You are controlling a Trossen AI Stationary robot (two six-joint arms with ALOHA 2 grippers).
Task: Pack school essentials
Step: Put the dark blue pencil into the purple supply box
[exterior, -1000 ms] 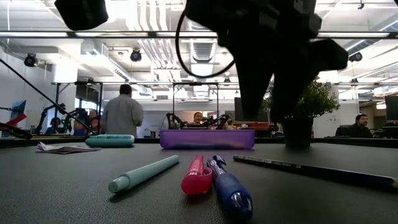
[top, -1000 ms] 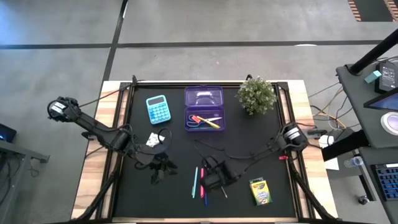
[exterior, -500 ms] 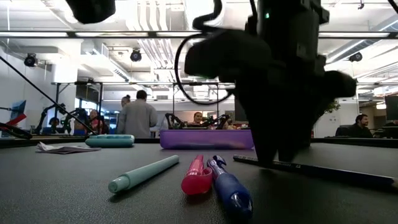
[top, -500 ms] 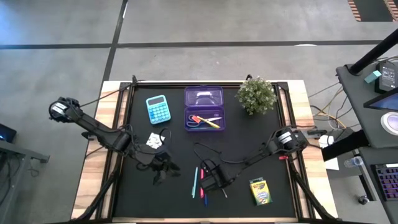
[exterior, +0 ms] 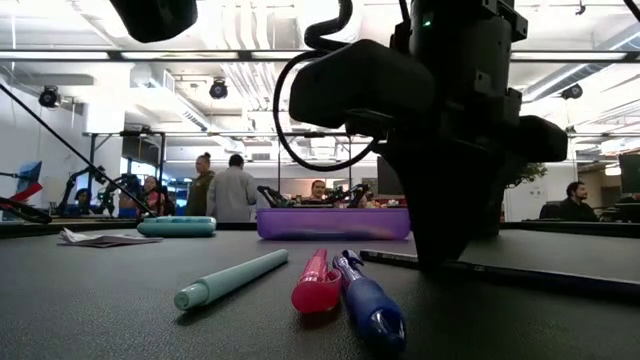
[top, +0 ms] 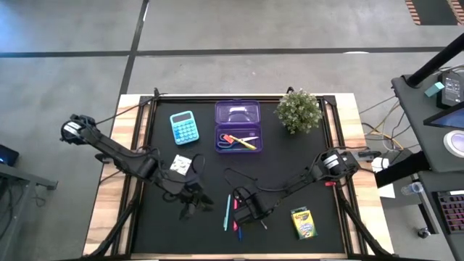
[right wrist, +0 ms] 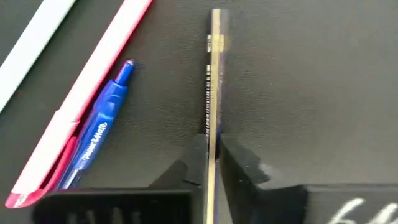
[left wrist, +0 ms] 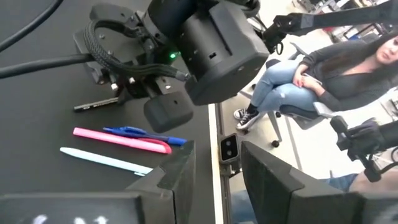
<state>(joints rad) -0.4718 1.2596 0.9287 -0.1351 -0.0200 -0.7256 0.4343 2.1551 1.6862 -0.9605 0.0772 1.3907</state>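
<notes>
A dark pencil [right wrist: 214, 81] lies on the black mat near the table's front edge, and my right gripper [right wrist: 214, 146] is shut on it. Left of it lie a blue pen [exterior: 365, 300], a pink pen [exterior: 315, 280] and a pale teal pen [exterior: 230, 278]. The crayon box [top: 303, 223] lies flat to the right. My left gripper [top: 194, 205] hovers left of the pens, open with nothing between its fingers [left wrist: 180, 177]. Blue-handled scissors [top: 232, 140] lie in the open purple case [top: 238, 109]. A white packet [top: 181, 164] lies on the mat. My right gripper pinches the pencil's two long sides [right wrist: 214, 127] between its two fingers, partway along its length. The fingers [right wrist: 196, 155] come from above, pointing down, and stand across the pencil. The pencil lies flat on the mat [exterior: 500, 272].
A blue calculator [top: 183, 127] lies at the far left of the mat. A potted green plant [top: 299, 110] stands at the far right. People show in the room beyond the table.
My right gripper has come down onto the pencil and shut on it. My left gripper has drifted a little toward the table's right and near edges.
</notes>
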